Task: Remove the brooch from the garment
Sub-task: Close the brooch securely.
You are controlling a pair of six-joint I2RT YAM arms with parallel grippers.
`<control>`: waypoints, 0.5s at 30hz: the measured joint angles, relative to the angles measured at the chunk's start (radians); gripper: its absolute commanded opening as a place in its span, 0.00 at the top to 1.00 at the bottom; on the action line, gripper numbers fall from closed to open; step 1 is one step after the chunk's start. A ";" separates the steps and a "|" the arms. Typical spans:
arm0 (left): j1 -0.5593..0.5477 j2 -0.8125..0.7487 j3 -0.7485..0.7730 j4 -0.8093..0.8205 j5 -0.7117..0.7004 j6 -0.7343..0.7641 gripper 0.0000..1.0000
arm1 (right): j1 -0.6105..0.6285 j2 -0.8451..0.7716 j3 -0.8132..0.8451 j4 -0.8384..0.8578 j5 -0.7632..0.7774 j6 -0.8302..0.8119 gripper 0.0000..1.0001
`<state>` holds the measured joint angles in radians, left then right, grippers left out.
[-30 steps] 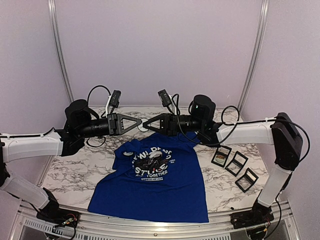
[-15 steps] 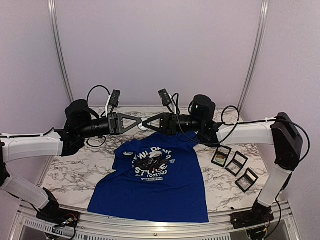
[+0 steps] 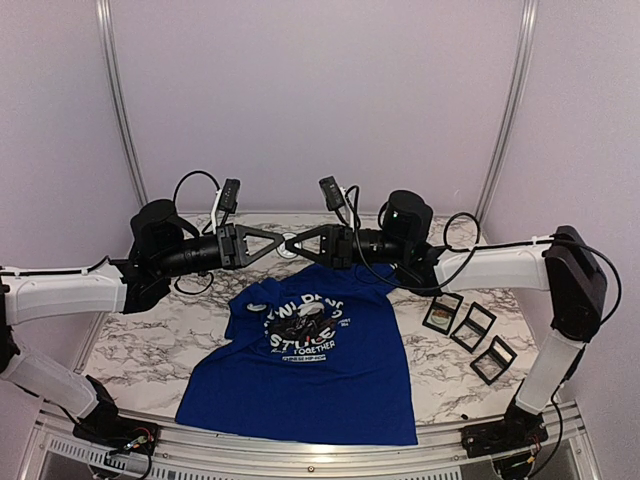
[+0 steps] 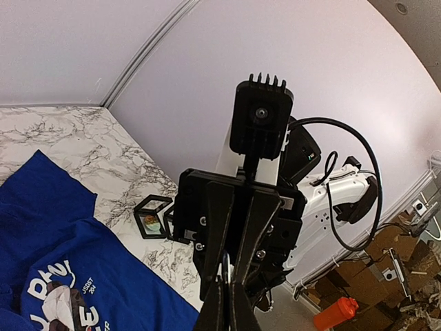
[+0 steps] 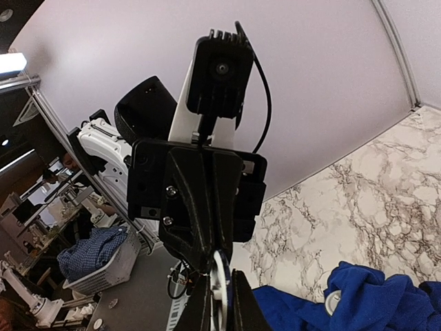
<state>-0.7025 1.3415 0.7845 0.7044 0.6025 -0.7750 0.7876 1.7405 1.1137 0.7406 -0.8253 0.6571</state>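
Where left claw [image 3: 281, 241] meets right claw [image 3: 295, 241], brooch [image 3: 288, 242].

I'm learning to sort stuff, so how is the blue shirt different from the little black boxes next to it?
The blue shirt is one big piece of cloth, spread out, with white letters; the black boxes are three small square frames. The shirt lies in the middle of the marble table; the boxes line up to its right. Both rest on that table.
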 measured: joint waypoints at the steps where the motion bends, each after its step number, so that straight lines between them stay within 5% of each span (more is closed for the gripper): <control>1: -0.001 0.000 0.000 0.000 -0.003 0.001 1.00 | 0.000 0.000 0.000 0.000 0.002 -0.001 0.90; 6: -0.005 0.000 0.000 -0.011 -0.018 0.013 1.00 | 0.000 -0.007 -0.007 -0.012 0.016 -0.012 0.82; 15: -0.014 -0.002 0.000 -0.037 -0.017 0.032 1.00 | 0.000 -0.034 -0.034 -0.056 0.061 -0.043 0.54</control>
<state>-0.7166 1.3399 0.7845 0.6678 0.5858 -0.7433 0.7872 1.7065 1.0801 0.6846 -0.7643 0.6144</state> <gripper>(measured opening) 0.023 0.392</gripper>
